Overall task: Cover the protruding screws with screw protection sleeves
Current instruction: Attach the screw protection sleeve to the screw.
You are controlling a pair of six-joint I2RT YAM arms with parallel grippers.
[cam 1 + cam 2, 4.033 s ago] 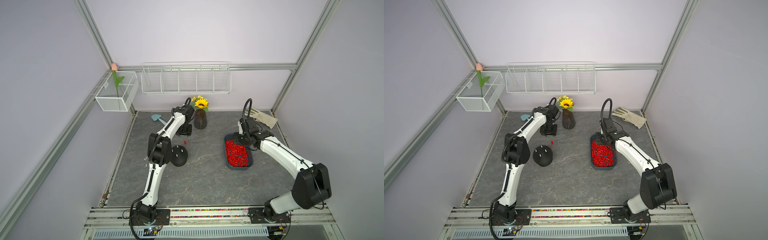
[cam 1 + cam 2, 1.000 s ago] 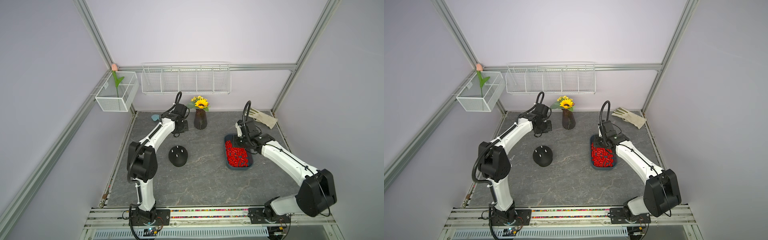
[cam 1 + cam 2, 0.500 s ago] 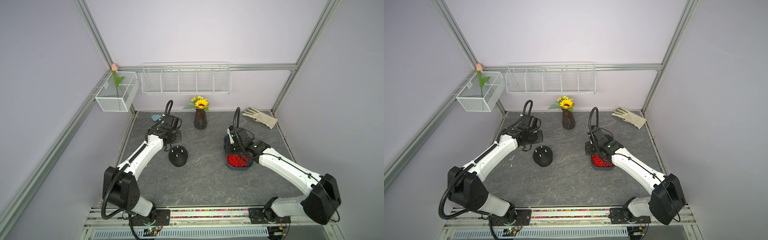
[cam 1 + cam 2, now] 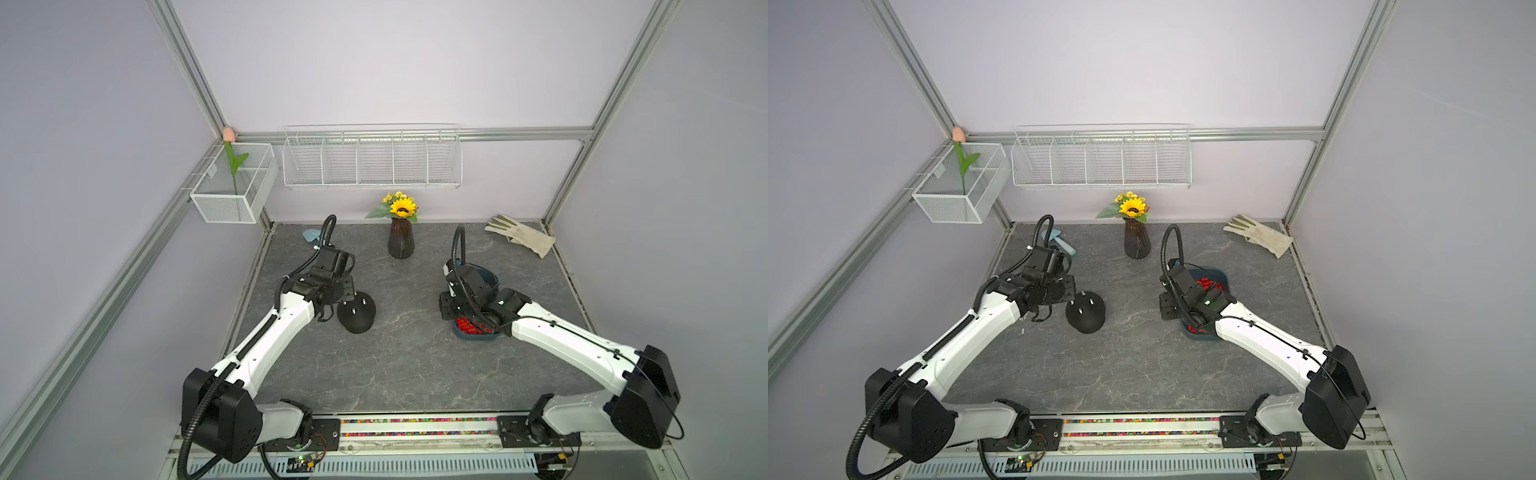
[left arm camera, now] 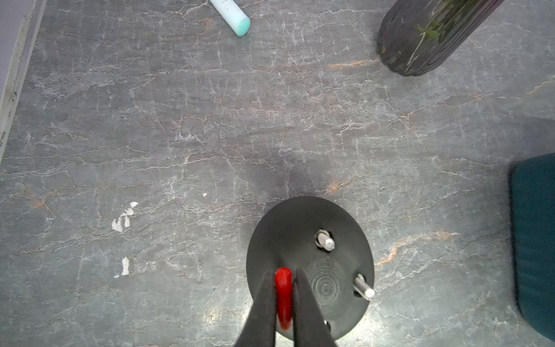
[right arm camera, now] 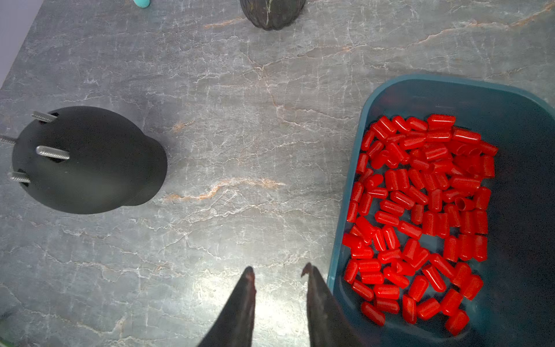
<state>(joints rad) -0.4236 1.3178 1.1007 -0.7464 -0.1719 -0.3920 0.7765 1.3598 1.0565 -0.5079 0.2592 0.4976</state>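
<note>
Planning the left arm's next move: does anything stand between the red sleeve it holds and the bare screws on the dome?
Nothing visible does. The left gripper holds the red sleeve over the black dome; the nearest bare screws stand beside it, only dome surface between.

The left arm [image 4: 266, 345] and the right arm [image 4: 573, 345] are wearing smooth white shells over their long links, with bulky black housings [image 4: 216, 415] bulging at the joints. A ribbed black cable [image 4: 329, 216] is arching off each wrist (a thinner black wire [image 4: 549, 322] is running along the right forearm, clipped down). Small dark screw heads [image 4: 598, 356] are dotting the white covers. In the wrist views the fingers [image 6: 240, 303] are showing as matte black blades, tapering to narrow tips
</note>
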